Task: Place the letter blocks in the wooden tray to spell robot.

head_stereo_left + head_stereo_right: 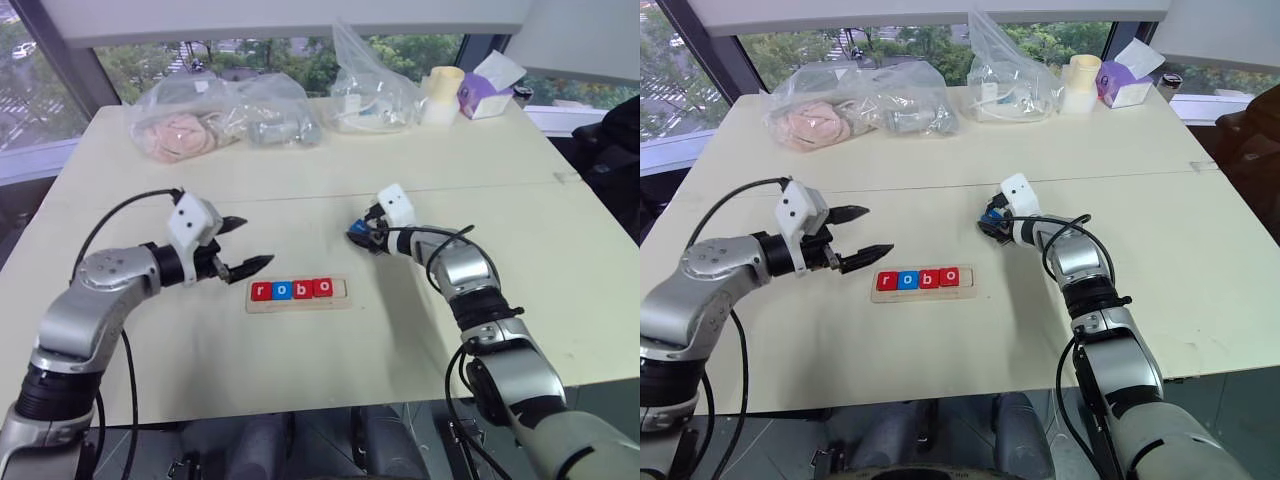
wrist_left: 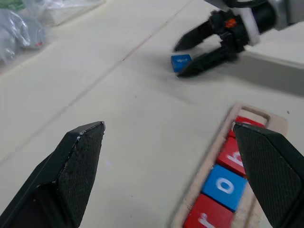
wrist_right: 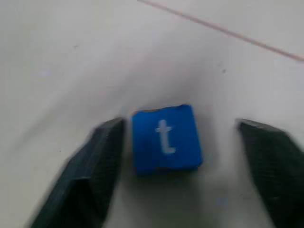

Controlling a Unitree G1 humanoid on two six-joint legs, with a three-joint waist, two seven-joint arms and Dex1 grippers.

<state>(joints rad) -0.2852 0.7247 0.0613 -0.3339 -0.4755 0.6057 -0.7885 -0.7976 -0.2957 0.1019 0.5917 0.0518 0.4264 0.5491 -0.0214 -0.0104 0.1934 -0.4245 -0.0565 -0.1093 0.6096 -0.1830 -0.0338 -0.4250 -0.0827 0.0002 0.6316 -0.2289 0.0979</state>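
A: Where are the letter blocks?

B: Four sit in the wooden tray (image 1: 298, 295) near the middle of the counter (image 1: 140, 180): a red r (image 1: 261, 292), a blue o (image 1: 282, 291), a red b (image 1: 302, 289) and a red o (image 1: 322, 288), touching in a row. The slot's last place, at the 3 o'clock end, is bare.

A: And the fifth?

B: The blue t block (image 3: 166, 138) lies flat on the counter at about 1 o'clock from the tray, apart from it.

A: What is the right tool doing?

B: The right tool (image 1: 362, 237) is at that block, its two black fingers (image 3: 90, 166) straddling it. One finger is just beside the block's edge; the other stands off with a clear gap, so the block is not clamped.

A: The left tool?

B: The left tool (image 1: 240, 245) hovers at 9 o'clock from the tray, fingers spread wide and holding nothing.

A: Anything else?

B: Plastic bags (image 1: 215, 120), a pale cup (image 1: 443, 92) and a purple tissue box (image 1: 485, 95) lie along the far edge, around 12 o'clock.
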